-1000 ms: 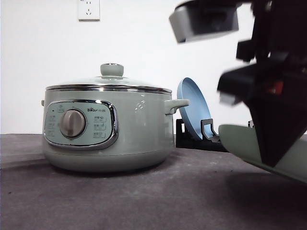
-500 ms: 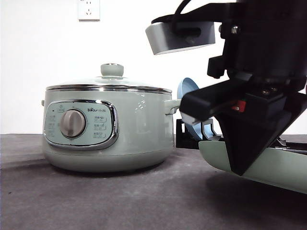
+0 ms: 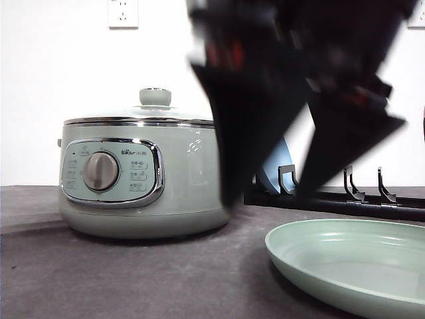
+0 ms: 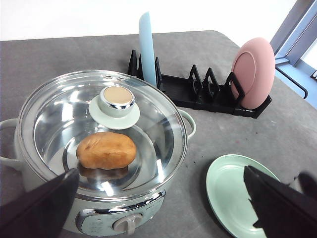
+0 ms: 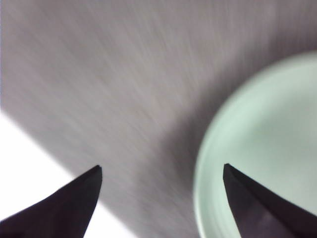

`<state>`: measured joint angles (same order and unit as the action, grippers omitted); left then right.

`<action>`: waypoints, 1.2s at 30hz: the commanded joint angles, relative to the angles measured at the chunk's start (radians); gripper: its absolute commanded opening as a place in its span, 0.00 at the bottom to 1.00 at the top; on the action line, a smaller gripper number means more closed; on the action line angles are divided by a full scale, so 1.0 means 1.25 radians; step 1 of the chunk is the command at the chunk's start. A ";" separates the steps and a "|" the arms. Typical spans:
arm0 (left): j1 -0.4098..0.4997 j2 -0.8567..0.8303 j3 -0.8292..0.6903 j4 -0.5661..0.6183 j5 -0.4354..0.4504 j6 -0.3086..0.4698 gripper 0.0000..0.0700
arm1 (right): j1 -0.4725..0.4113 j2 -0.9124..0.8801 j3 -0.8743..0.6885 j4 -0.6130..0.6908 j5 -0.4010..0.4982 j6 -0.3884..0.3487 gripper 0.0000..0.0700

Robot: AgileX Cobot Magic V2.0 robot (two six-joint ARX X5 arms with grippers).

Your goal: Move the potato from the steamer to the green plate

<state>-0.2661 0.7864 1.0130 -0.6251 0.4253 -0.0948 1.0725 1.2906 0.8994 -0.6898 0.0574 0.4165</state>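
The right pincer hangs released and empty above the table, its two dark fingers spread wide and blurred in the front view. In its own wrist view the same pincer shows both tips apart over the grey table surface, with nothing between them. Just below and beside it lies the green plate, flat on the table and bare; one fingertip hangs over the plate's rim, the other over the table beside the plate. I cannot tell whether any finger touches the plate.

On the pincer's other side, toward the robot's left, stands the steamer, its glass lid on and its dial facing the front camera. Behind the pincer, near the wall, a black plate rack runs along the table, with a blue plate standing in it, largely hidden by the fingers.

The left pincer is likewise released and holds nothing, its two fingers set far apart. It hovers over the steamer, and through the closed glass lid the potato is seen lying inside the pot, beneath the lid's knob. To the side of this pincer is the green plate; beyond the steamer the rack holds the blue plate on edge and a pink plate at its far end.
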 commanded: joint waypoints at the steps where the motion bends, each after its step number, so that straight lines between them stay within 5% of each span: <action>1: -0.003 0.006 0.016 0.003 0.004 0.004 1.00 | -0.016 -0.024 0.028 0.010 -0.030 -0.020 0.74; 5: -0.003 0.007 0.016 -0.008 0.004 0.012 1.00 | -0.091 -0.103 0.053 0.031 -0.101 -0.065 0.89; 13: -0.003 0.015 0.016 -0.011 0.004 0.015 1.00 | -0.362 -0.256 0.055 0.054 -0.261 -0.175 0.90; 23: -0.003 0.025 0.016 -0.033 0.004 0.020 1.00 | -0.708 -0.363 0.025 -0.066 -0.491 -0.292 0.90; 36: -0.016 0.220 0.168 -0.177 -0.036 0.028 1.00 | -0.750 -0.511 0.004 -0.105 -0.528 -0.272 0.89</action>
<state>-0.2798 1.0299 1.1808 -0.8416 0.3892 -0.0822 0.1329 0.6520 0.8982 -0.8231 -0.5995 0.0744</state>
